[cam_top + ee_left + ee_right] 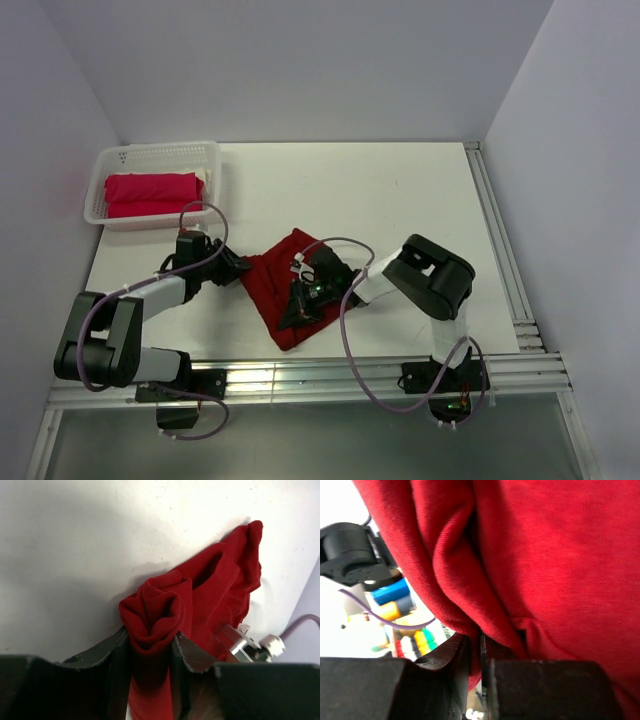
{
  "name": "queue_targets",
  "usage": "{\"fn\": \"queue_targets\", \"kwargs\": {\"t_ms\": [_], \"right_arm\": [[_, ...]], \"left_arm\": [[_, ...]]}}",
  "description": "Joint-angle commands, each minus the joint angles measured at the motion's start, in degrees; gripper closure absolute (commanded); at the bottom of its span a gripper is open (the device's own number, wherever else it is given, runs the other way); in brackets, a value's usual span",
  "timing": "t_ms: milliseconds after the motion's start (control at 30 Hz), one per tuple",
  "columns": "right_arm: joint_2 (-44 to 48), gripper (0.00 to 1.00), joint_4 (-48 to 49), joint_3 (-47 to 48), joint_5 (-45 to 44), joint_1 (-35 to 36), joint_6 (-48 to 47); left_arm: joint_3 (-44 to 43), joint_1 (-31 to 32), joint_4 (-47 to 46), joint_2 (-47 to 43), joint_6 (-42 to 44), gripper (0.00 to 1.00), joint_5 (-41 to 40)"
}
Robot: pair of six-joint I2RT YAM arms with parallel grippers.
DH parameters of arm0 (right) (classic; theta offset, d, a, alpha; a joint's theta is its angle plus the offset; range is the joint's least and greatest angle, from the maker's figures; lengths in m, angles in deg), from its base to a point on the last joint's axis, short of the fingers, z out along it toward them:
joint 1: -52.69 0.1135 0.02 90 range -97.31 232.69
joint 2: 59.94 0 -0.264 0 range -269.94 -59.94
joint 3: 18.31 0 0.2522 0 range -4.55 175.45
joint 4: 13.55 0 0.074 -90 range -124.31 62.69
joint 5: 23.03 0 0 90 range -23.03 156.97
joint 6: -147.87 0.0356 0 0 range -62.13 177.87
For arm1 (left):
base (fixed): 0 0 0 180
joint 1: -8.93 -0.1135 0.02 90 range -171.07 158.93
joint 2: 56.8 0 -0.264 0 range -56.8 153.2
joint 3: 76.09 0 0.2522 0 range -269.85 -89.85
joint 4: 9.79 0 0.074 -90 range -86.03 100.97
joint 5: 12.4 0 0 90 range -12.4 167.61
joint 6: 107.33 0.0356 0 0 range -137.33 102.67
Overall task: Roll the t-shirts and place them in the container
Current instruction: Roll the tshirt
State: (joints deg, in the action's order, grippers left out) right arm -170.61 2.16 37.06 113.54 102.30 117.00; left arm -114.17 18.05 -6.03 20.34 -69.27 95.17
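Left wrist: near the table's (75, 555) middle our left gripper (152, 636) clamps a bunched end of the crimson t-shirt (210, 590). Our right gripper (476, 649) pinches another fold, seemingly tensioning it for rolling.

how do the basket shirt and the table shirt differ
The brighter pinkish-red cloth shirt sits neatly bundled in the white plastic lattice basket; the dark crimson cloth shirt lies crumpled on the white table, pinched by the left gripper and right gripper. Both are red cloth.
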Motion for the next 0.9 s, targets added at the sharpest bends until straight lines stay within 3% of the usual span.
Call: {"fn": "queue_targets", "kwargs": {"t_ms": [0,100,300,533,600,867], "right_arm": [[2.82,0.84,-16.89,2.25,-6.13,-0.03,-11.05],[5.28,0.68,-22.52,3.13,-10.34,0.23,-15.43],[10.46,0.57,-26.66,1.73,-12.38,0.67,-19.93],[12.50,0.63,-34.38,2.69,-16.94,2.43,-24.32],[13.37,0.55,-37.10,2.95,-19.65,2.86,-25.91],[16.80,0.55,-44.24,3.57,-26.17,3.66,-30.04]], "left_arm": [[-5.38,0.89,5.41,1.34,1.93,0.64,-4.46],[-9.07,1.42,11.39,2.39,2.63,0.65,-6.39],[-14.26,2.47,17.38,4.33,4.21,0.66,-9.30],[-17.07,3.09,16.85,7.93,5.53,0.66,-9.21],[-18.13,3.35,17.64,8.90,6.41,0.67,-9.21],[-21.39,4.15,19.49,11.01,8.35,0.67,-9.65]]}}
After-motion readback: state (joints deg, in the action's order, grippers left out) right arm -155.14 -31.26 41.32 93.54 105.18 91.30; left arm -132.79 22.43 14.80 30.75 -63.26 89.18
